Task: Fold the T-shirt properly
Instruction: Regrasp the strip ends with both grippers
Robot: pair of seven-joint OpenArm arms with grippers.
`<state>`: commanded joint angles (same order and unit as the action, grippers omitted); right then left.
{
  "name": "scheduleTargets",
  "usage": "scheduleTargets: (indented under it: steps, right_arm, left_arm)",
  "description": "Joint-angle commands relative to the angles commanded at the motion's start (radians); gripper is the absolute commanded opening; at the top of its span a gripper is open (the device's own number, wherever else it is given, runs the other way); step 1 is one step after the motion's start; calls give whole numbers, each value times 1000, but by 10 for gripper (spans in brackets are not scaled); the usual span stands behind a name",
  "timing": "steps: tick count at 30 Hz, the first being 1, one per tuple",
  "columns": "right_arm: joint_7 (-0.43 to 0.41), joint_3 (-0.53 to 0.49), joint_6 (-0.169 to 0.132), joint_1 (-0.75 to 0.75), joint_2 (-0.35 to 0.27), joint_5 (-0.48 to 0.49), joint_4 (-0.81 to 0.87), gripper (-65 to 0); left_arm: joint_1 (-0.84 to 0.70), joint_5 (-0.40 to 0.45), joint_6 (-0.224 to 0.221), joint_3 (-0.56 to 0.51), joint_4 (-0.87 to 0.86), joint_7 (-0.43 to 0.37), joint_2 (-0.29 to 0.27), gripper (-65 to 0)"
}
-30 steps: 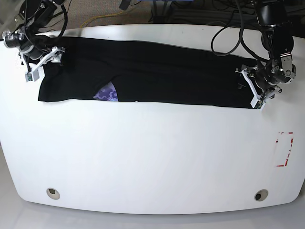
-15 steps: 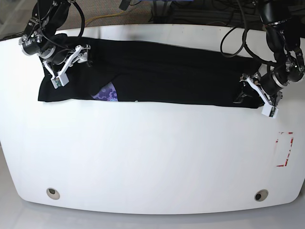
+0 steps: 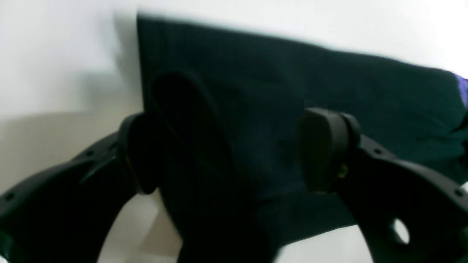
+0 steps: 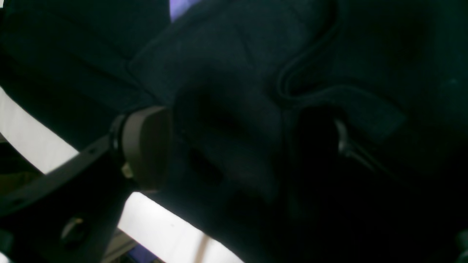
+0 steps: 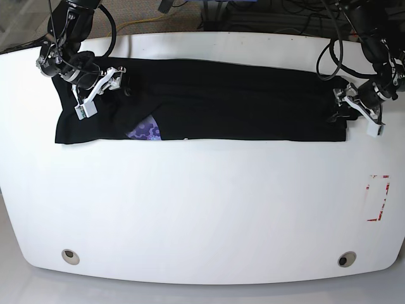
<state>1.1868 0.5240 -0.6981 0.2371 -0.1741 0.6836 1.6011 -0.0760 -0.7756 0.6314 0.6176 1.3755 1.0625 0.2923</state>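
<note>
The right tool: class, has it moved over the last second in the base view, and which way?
Yes. The right tool has shifted inward from the table's edge, over the black T-shirt.

1. The T-shirt [image 5: 209, 101] lies as a long black band across the far half of the white desk [image 5: 202, 209], reaching almost from its left edge to its right edge.
2. A purple patterned patch [image 5: 145, 130] shows at the band's near edge, left of middle.
3. The right pincer [image 5: 100, 88] is over the band's left end, its fingers spread.
4. The left pincer [image 5: 359, 113] is at the band's right end, fingers spread.
5. A red-marked rectangle [image 5: 378, 197] sits near the desk's right edge.
</note>
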Motion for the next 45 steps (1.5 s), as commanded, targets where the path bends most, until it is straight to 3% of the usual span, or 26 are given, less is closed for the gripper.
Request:
scheduleTargets:
  steps: [15,19,28,45]
  right_arm:
    - [0,2,0,-11,2,0,2,-143]
    - [0,2,0,-11,3,0,2,-143]
    - [0,5,0,-11,3,0,0,-143]
    - [0,5,0,-11,3,2,2,-143]
  left_arm:
    - [-78,74,6,5,34,0,8,-129]
    - [-114,29,18,17,112,0,8,-131]
    - [-140,21,20,55,146,0,23,-131]
    - [-147,94,21,52,137,0,20,-131]
